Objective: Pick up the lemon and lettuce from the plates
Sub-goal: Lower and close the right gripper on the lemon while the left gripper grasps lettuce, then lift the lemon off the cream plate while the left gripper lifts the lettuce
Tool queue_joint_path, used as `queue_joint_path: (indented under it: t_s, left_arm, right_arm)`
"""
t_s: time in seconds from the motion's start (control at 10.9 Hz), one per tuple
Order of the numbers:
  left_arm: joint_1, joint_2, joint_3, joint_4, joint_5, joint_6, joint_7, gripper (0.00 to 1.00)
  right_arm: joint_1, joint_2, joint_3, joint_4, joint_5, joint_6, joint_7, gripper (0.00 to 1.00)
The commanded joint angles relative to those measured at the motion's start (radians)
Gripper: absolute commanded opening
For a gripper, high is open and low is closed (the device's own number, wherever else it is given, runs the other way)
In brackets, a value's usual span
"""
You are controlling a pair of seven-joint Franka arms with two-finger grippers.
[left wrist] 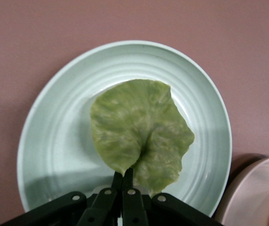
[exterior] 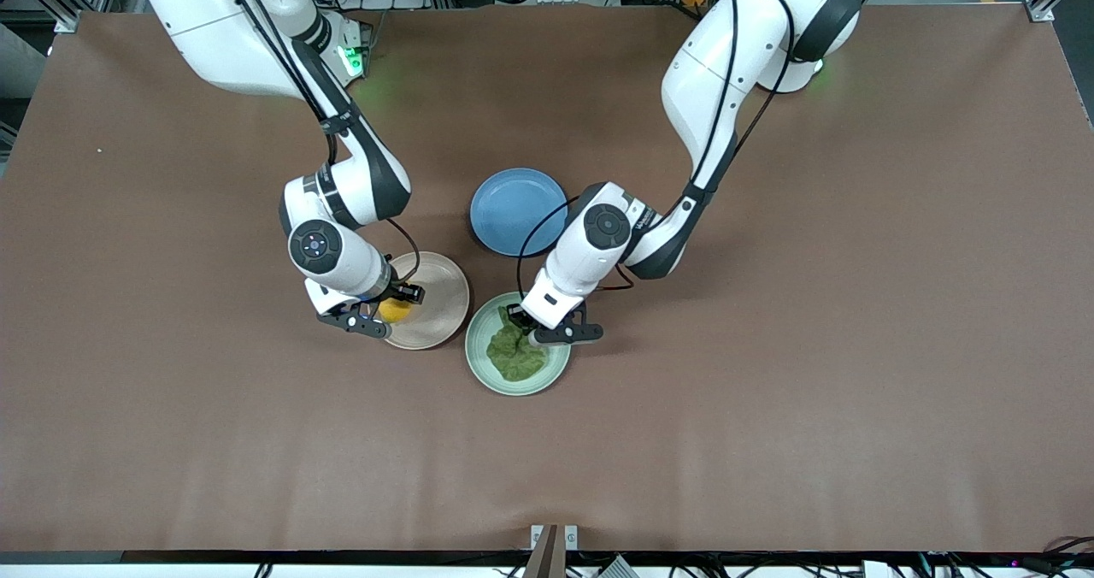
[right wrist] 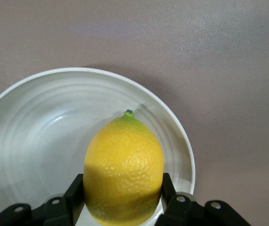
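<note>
The yellow lemon is over the beige-pink plate, between the fingers of my right gripper. In the right wrist view the lemon fills the gap between the two fingers, which press its sides. The green lettuce lies on the pale mint green plate. My left gripper is shut on its stem edge. In the left wrist view the closed fingers pinch the lettuce over the mint plate.
A blue round plate lies farther from the front camera than the two plates, between the arms. The beige-pink plate's rim shows beside the mint plate in the left wrist view. Brown table surface lies all around.
</note>
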Motion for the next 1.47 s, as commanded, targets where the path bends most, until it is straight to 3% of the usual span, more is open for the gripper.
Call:
queue_joint_path:
  t_s: [0.0, 0.18, 0.46, 1.01, 1.38]
  left_arm:
    - [0.005, -0.043, 0.008, 0.002, -0.014, -0.113, -0.012, 0.00]
    - [0.026, -0.076, 0.017, 0.003, -0.014, -0.224, -0.014, 0.00]
    - [0.049, -0.111, 0.022, 0.005, -0.014, -0.333, -0.008, 0.00]
    - [0.161, -0.198, 0.025, 0.005, -0.001, -0.612, 0.095, 0.00]
    - [0.230, -0.281, 0.028, 0.002, 0.052, -0.765, 0.185, 0.00]
  right_arm:
    - [-0.002, 0.008, -0.004, 0.046, 0.012, -0.013, 0.018, 0.06]
    - [-0.017, -0.006, -0.004, 0.064, 0.015, -0.044, 0.010, 0.05]
    - [-0.047, -0.009, -0.004, 0.142, 0.024, -0.192, -0.016, 0.05]
    - [-0.143, -0.073, -0.005, 0.127, 0.026, -0.300, -0.269, 0.01]
    - [-0.215, -0.130, -0.007, 0.032, 0.024, -0.299, -0.483, 0.00]
